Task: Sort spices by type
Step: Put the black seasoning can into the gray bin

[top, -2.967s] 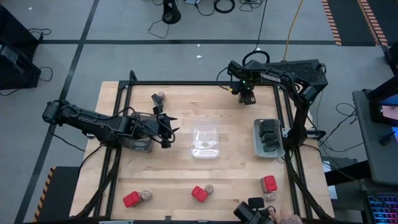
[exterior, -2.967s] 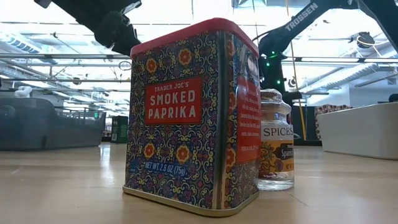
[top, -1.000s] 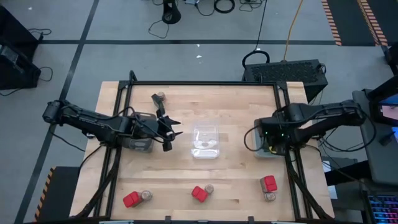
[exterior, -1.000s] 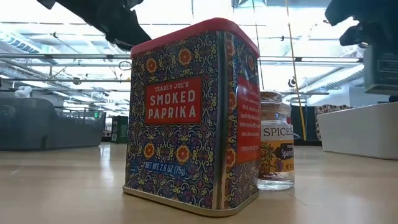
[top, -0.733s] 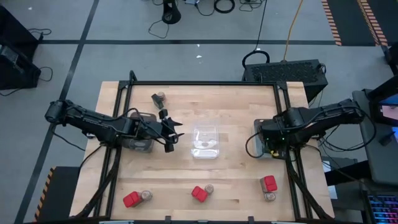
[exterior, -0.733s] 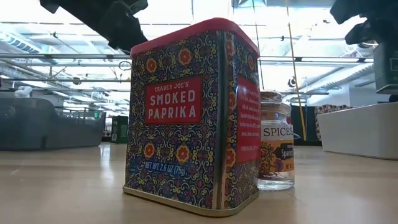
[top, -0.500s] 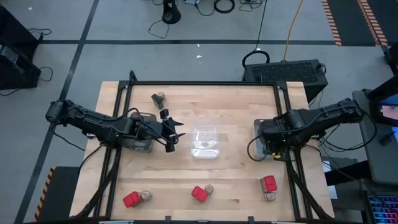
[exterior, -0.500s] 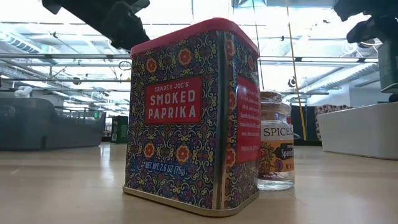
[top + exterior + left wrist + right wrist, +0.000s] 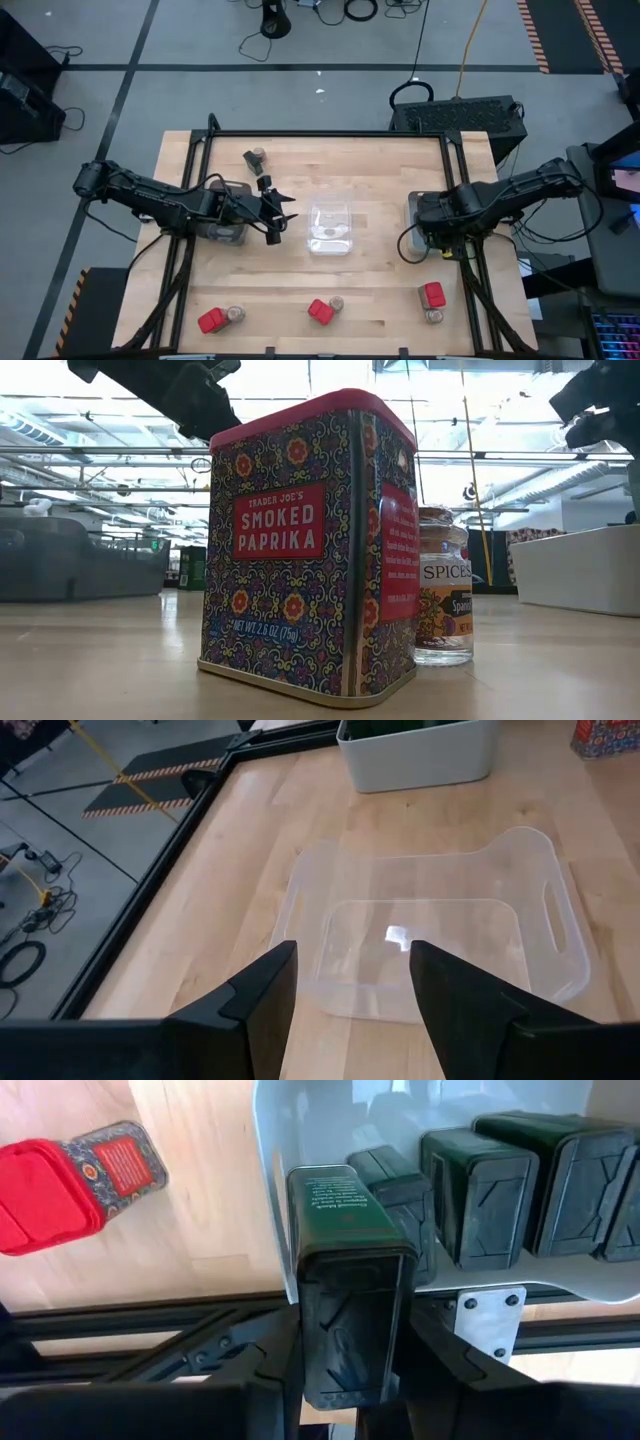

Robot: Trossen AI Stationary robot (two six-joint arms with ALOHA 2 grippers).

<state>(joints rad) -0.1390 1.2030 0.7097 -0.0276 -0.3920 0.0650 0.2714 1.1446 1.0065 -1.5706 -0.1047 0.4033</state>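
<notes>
Your left gripper (image 9: 279,214) hangs open and empty beside the clear tray (image 9: 331,227). At right, your right gripper (image 9: 345,1380) clamps a black box (image 9: 347,1280), long axis pointing toward the white tray (image 9: 300,1140) of black boxes just ahead.

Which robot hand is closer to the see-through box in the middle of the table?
Left. The left gripper hangs open just beside the clear tray, facing it. The right gripper is across the table over the grey tray, holding a black box.
</notes>
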